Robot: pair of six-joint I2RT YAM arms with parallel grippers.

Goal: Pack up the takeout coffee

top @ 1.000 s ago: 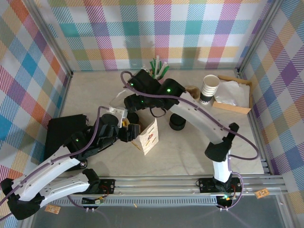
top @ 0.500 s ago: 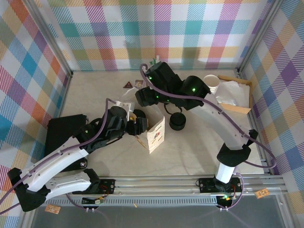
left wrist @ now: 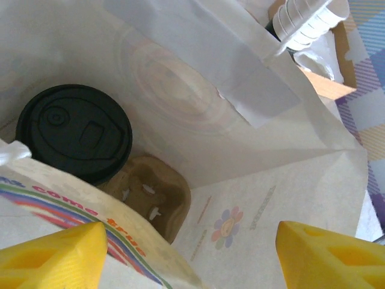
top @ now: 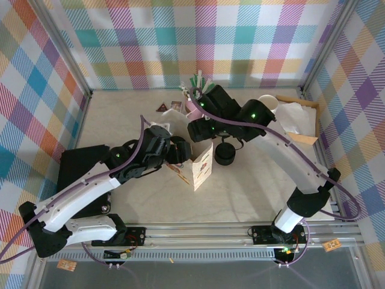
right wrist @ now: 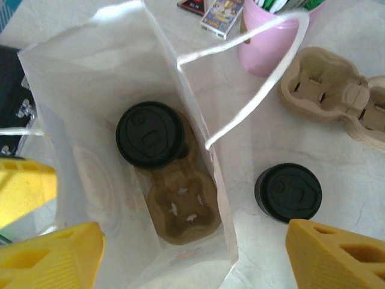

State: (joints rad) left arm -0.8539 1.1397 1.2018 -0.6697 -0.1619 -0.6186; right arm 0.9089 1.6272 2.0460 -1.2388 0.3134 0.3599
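so the takeout coffee is sitting upright in the bag, off to the left of the right gripper that's hanging open and empty, and the left gripper is gaping too

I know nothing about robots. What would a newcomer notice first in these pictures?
The open white paper bag in the middle of the table draws the eye. Inside it sits a brown cardboard carrier with the takeout coffee, black-lidded, in one slot and the other slot empty. Beside the bag rests a black lid stack, and bright plaid walls surround everything.
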